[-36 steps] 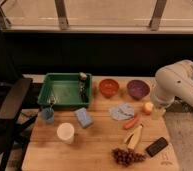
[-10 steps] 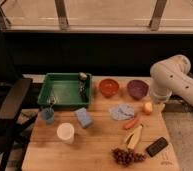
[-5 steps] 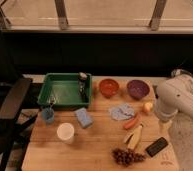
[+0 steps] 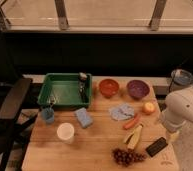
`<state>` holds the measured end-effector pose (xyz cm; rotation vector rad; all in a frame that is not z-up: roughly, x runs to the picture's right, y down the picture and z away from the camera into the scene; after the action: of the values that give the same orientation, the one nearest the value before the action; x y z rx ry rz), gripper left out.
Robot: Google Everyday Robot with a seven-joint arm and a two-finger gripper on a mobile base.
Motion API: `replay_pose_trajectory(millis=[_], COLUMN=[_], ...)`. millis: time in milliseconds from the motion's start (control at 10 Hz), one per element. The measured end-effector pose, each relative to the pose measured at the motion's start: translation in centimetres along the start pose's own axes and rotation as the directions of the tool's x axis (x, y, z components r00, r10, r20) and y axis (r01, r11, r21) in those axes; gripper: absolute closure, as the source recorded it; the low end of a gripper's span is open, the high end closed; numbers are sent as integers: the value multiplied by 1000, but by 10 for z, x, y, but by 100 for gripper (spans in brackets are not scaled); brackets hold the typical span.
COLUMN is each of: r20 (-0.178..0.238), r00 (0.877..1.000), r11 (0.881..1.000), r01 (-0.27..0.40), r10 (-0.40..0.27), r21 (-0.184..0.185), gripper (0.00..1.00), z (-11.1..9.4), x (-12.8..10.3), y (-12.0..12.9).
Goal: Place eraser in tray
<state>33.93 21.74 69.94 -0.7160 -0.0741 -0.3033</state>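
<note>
- The eraser is lying flat near the front right corner of the bench, just right of the banana and grapes.
- The gripper is hanging just beside the eraser, on its right; whether it is spread or closed cannot be told.
- The tray is sitting well apart, at the bench's far left.

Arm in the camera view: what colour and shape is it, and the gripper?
The arm is a bulky, rounded, off-white shell with smooth curved segments; a few small dark dots show on it. The gripper is a pale stub under it, at the right edge of the table beside the black eraser.
</note>
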Motion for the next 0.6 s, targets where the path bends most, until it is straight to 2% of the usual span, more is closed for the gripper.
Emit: replay_pose_trajectory(millis=[300,400,600], r20=[1,2,10], r00=[1000,1000,1000], r11=[1000,1000,999], r01=[-1,1,1], r10=[1,-1,-1], r21=[0,-11,-41], gripper=[35,35,35], z=[0,3,24], x=[1,2,3], y=[0,3,12])
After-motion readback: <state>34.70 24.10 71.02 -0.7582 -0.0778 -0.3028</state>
